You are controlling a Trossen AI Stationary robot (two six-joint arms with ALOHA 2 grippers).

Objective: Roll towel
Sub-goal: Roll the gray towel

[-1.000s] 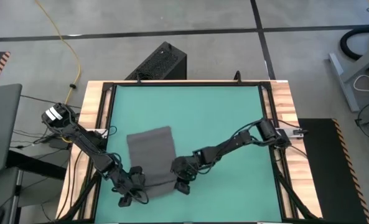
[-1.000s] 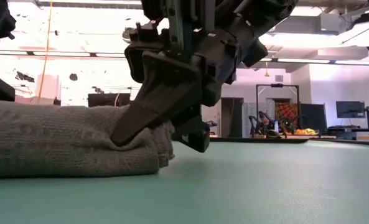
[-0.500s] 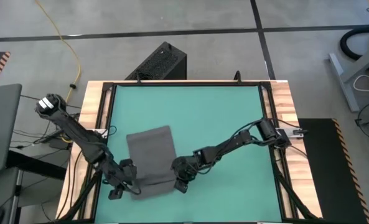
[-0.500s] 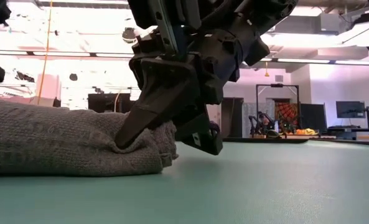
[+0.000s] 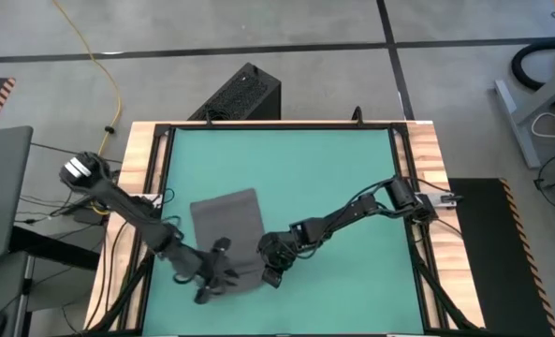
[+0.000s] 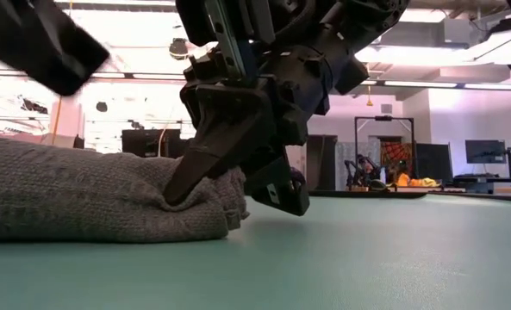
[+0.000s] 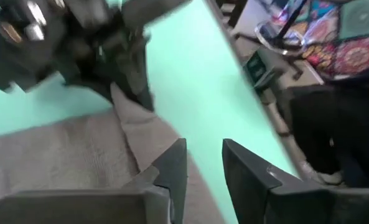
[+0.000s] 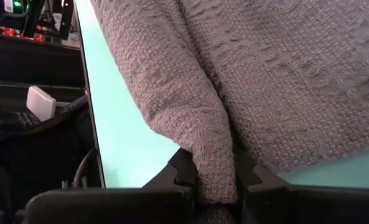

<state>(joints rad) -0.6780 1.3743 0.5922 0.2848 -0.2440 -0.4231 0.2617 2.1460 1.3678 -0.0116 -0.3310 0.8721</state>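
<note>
Right tool clamped on towel fold at its near corner – left tool fingers apart over towel's near edge, green bench.

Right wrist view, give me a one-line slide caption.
Right gripper shut on a raised fold of the grey towel above the green table.

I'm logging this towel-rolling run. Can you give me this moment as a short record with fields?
towel: dark grey towel lying on the green table, its near edge folded up into a thick roll
right gripper: right gripper shut on the roll's right end, cloth pinched between its fingers
left gripper: left gripper open, above the towel's near left part, holding nothing
roll status: begun, most of the towel lying flat
</note>
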